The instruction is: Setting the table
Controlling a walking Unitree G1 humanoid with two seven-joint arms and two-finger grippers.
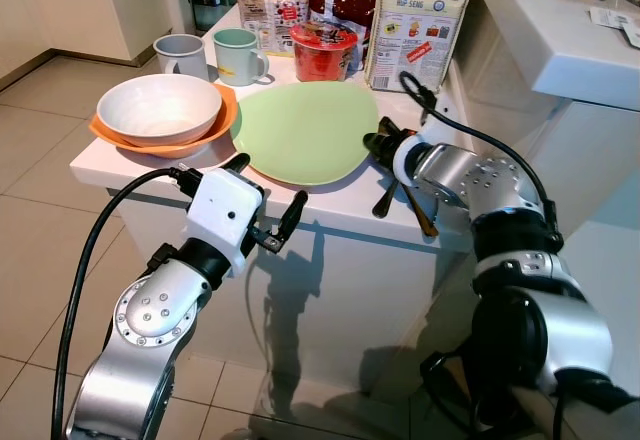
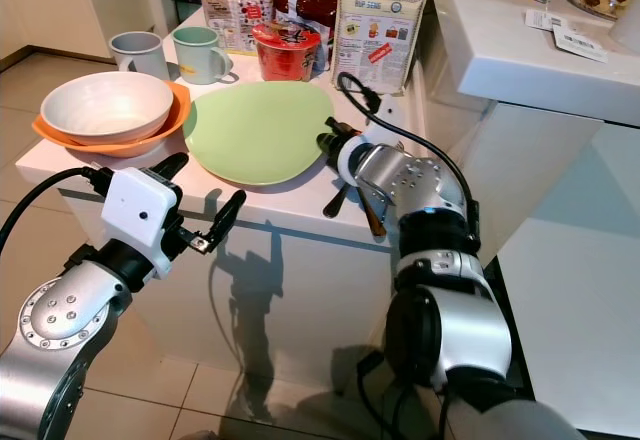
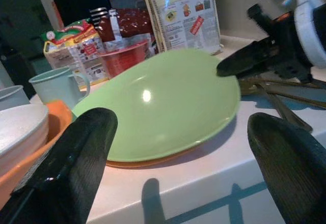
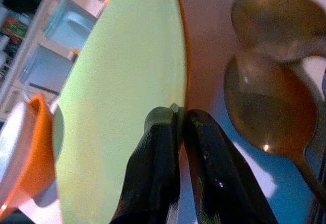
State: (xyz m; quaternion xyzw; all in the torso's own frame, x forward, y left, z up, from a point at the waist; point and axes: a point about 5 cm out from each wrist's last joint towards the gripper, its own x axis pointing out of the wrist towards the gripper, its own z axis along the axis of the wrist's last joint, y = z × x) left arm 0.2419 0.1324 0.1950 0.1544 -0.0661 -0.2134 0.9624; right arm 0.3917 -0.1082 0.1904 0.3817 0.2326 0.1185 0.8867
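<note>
A light green plate [image 1: 300, 130] lies on the white counter [image 1: 330, 210], and an orange rim shows under it in the left wrist view. My right gripper [image 1: 372, 145] is shut on the plate's right rim, one finger above and one below [image 4: 181, 114]. Just right of it lie two brown spoons [image 4: 270, 112] and other cutlery [image 1: 388, 200]. My left gripper [image 1: 270, 180] hangs open in front of the counter's near edge, facing the plate [image 3: 163, 102], with nothing in it. A white bowl [image 1: 158, 108] sits on an orange plate [image 1: 215, 130] to the left.
Behind the plate stand a grey mug [image 1: 181, 55], a pale green mug [image 1: 238, 55], a red noodle cup [image 1: 323, 50] and food bags [image 1: 420, 20]. A white ledge [image 1: 560, 30] rises at the right. Tiled floor [image 1: 40, 210] lies left of the counter.
</note>
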